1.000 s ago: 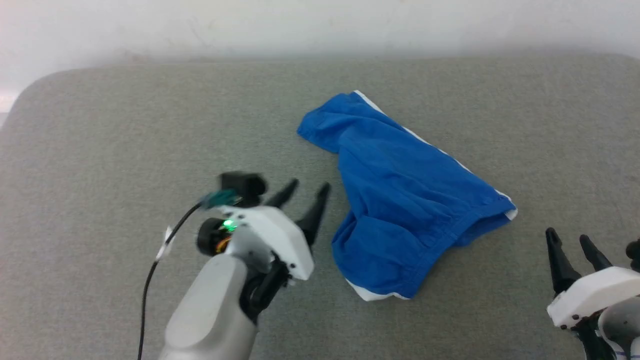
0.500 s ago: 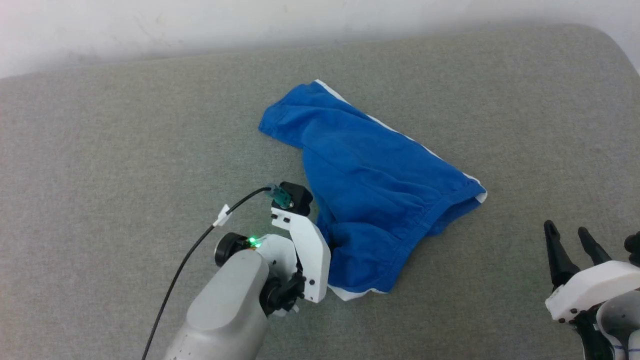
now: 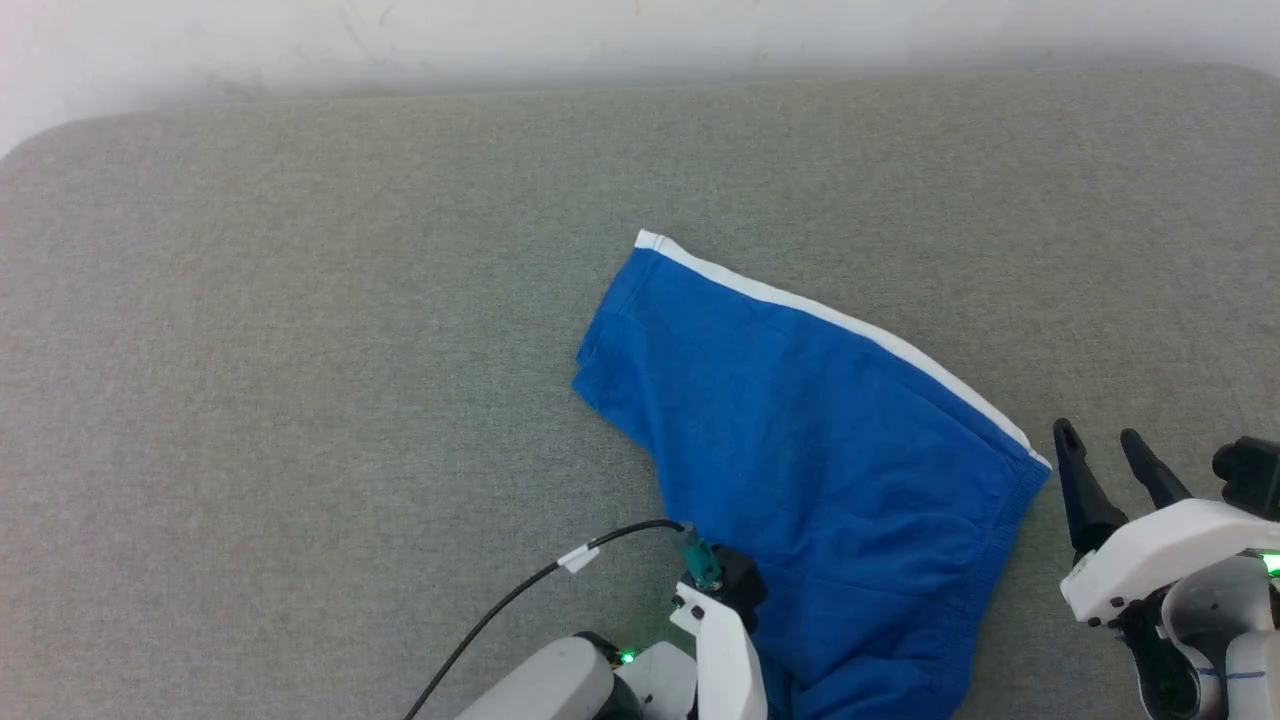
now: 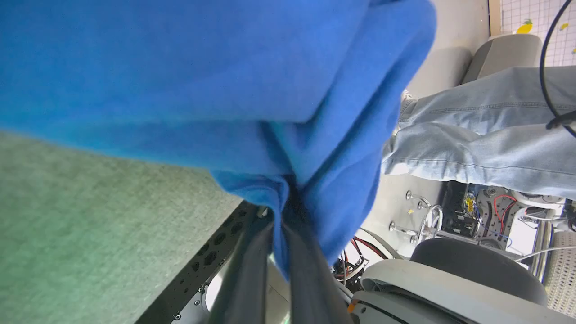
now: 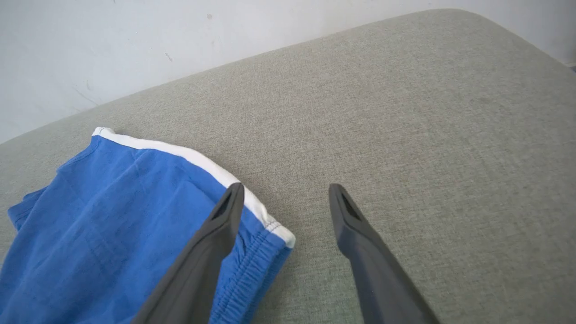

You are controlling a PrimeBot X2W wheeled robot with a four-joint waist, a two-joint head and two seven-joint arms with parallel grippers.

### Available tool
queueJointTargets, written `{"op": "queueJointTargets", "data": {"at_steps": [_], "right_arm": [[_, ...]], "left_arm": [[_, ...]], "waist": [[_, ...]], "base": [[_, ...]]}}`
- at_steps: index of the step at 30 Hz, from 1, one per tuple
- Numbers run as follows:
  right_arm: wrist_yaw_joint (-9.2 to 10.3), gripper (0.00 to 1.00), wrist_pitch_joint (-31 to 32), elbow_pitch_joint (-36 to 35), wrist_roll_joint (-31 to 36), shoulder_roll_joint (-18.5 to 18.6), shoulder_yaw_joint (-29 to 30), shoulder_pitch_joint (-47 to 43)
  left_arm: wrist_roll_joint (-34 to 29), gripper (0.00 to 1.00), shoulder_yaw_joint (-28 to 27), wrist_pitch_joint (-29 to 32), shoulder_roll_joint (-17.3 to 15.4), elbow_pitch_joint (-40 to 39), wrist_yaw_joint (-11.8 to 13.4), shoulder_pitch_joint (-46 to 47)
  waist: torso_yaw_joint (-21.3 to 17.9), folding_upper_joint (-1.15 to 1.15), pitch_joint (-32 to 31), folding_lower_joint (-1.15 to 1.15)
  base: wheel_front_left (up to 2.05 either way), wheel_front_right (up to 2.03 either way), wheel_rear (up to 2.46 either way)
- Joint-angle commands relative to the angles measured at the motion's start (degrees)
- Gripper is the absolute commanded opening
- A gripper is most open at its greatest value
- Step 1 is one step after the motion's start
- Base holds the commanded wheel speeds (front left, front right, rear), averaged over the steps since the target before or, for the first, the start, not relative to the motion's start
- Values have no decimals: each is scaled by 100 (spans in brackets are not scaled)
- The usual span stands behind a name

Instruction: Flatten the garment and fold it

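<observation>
Left wrist view: left fingers (image 4: 308, 270) pinched on shorts (image 4: 180, 67).
Right wrist view: right fingers (image 5: 360, 243) spread wide, by waistband (image 5: 252, 270) corner.

The wide-spread right tool (image 5: 285, 189) hangs at the white-trimmed corner of the blue shorts (image 5: 112, 216) on the grey surface (image 5: 405, 112).

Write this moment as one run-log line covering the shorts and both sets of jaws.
shorts on grey pad | left jaws shut on shorts' near edge | right jaws open by waistband corner
</observation>
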State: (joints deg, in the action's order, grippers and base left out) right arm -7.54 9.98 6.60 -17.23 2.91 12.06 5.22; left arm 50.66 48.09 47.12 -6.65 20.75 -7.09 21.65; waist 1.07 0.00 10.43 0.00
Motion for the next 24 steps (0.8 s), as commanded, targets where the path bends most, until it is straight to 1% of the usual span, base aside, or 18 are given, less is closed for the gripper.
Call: {"op": "queueJointTargets", "data": {"at_steps": [1,2,3,4,6,8,12,15,18,21,22,24], "right_arm": [[5,100,-44,29,-5,-3,-34,73],[5,100,-49,39,-2,-3,-41,74],[5,100,-54,48,1,-3,-41,71],[5,100,-58,57,1,-3,-42,67],[5,100,-66,74,3,-3,-47,54],[5,100,-74,91,5,-3,-38,39],[5,100,-73,113,1,-3,-71,29],[5,100,-69,116,-4,-3,-94,41],[5,100,-68,102,-12,-3,-125,54],[5,100,-79,87,-34,-3,-183,79],[5,100,-87,95,-44,-3,-192,83],[5,100,-108,123,-106,-3,-273,112]], "left_arm": [[92,0,10,-50,-86,-101,-38,-93],[130,95,-2,-87,-118,-133,-38,-119],[159,100,-60,-163,-137,-164,-38,-130],[197,100,-166,-275,-145,-199,-8,-135],[177,100,-407,-556,-205,-302,132,-95],[25,100,-668,-889,-337,-444,368,-6],[-459,100,-1126,-1451,-762,-724,932,227],[-757,100,-1404,-1810,-986,-866,1206,484],[-927,100,-1510,-1996,-1046,-848,1300,720],[-1285,100,-1502,-2295,-1051,-596,1350,1170],[-1343,100,-1441,-2319,-991,-440,1307,1298],[-1568,100,-1214,-2280,-877,208,1198,1683]], "waist": [[35,0,9,0],[45,0,2,0],[57,0,-4,0],[67,0,-11,0],[81,0,-34,0],[108,0,-55,0],[133,0,-107,0],[127,0,-120,0],[97,0,-95,0],[-7,0,-9,0],[-49,0,15,0],[-233,0,129,0]], "base": [[0,0,0],[0,0,0],[0,0,0],[0,0,0],[0,0,0],[0,0,0],[0,0,0],[0,0,0],[0,0,0],[0,0,0],[0,0,0],[0,0,0]]}}
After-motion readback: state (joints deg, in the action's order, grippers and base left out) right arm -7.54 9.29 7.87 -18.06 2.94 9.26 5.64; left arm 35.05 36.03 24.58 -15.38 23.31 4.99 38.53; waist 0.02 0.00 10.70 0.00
